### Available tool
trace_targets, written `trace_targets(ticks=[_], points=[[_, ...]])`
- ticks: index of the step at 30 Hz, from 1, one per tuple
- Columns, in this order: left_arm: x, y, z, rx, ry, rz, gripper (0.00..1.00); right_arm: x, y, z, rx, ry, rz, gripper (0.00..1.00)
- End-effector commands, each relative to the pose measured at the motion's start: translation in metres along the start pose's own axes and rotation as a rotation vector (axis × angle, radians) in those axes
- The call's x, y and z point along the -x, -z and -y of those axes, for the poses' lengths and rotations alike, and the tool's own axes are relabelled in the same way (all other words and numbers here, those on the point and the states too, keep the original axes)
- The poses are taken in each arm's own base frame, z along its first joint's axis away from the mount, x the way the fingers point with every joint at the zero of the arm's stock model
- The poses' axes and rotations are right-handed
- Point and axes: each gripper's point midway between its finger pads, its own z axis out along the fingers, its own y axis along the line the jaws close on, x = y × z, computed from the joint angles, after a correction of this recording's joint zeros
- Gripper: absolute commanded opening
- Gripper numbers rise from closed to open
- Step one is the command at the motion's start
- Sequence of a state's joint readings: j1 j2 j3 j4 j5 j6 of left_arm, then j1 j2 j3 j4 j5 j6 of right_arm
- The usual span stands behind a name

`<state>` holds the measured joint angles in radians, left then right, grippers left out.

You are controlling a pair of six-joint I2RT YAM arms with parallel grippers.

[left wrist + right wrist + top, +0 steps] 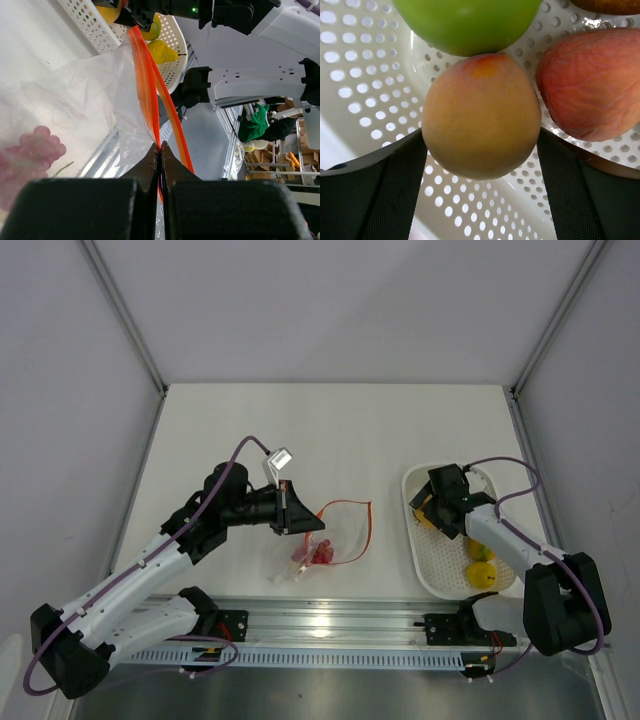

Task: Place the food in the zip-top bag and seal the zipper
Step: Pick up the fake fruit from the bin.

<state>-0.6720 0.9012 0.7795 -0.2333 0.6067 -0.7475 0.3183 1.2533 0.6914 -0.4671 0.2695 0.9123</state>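
The clear zip-top bag (340,540) lies mid-table with its orange-red zipper (368,525) gaping open. A cluster of red pieces (314,556) sits inside it. My left gripper (297,512) is shut on the zipper strip (145,85) at the bag's left mouth edge and holds it up; the red cluster (30,155) shows through the plastic. My right gripper (432,508) is down in the white tray (440,575). Its fingers (395,190) press both sides of the orange round fruit (480,115). A green fruit (467,22) and a reddish fruit (592,80) touch it.
Two yellow fruits (482,575) lie at the tray's near end. A metal rail (330,625) runs along the table's near edge between the arm bases. Grey walls stand close on the left and right of the table.
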Motion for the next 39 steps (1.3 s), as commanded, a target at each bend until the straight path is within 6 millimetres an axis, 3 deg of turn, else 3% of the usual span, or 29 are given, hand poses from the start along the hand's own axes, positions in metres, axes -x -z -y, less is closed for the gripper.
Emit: trace_targets(ticks=[1,6,13,16,19,22,26,36,39], points=[[-0.001,0.004,0.006,-0.025,-0.042,0.0,0.0,0.005,-0.007,0.003,-0.017,-0.001,0.032,0.88],[-0.003,0.004,0.004,-0.021,-0.039,-0.002,0.01,0.004,-0.011,0.006,-0.033,0.009,0.029,0.9],[-0.003,0.005,0.003,-0.014,-0.039,0.001,0.01,0.005,-0.005,0.002,0.006,0.015,0.037,0.68],[-0.003,0.004,0.002,-0.008,-0.038,0.001,0.01,0.009,0.005,-0.001,0.038,0.023,0.053,0.55],[-0.001,0.004,0.002,-0.007,-0.04,0.002,0.01,0.014,0.019,0.0,0.064,0.033,0.069,0.49],[-0.001,0.003,0.002,-0.006,-0.039,0.001,0.01,0.015,0.036,-0.006,0.125,0.047,0.072,0.39],[-0.001,0.003,0.001,-0.002,-0.039,0.001,0.01,0.014,0.066,-0.025,0.278,0.103,0.074,0.37],[-0.003,0.003,-0.003,0.013,-0.037,-0.004,0.0,-0.005,0.173,-0.095,0.672,0.328,0.127,0.37],[-0.004,0.004,-0.003,0.015,-0.036,-0.004,0.01,-0.021,0.21,-0.118,0.809,0.411,0.136,0.37]])
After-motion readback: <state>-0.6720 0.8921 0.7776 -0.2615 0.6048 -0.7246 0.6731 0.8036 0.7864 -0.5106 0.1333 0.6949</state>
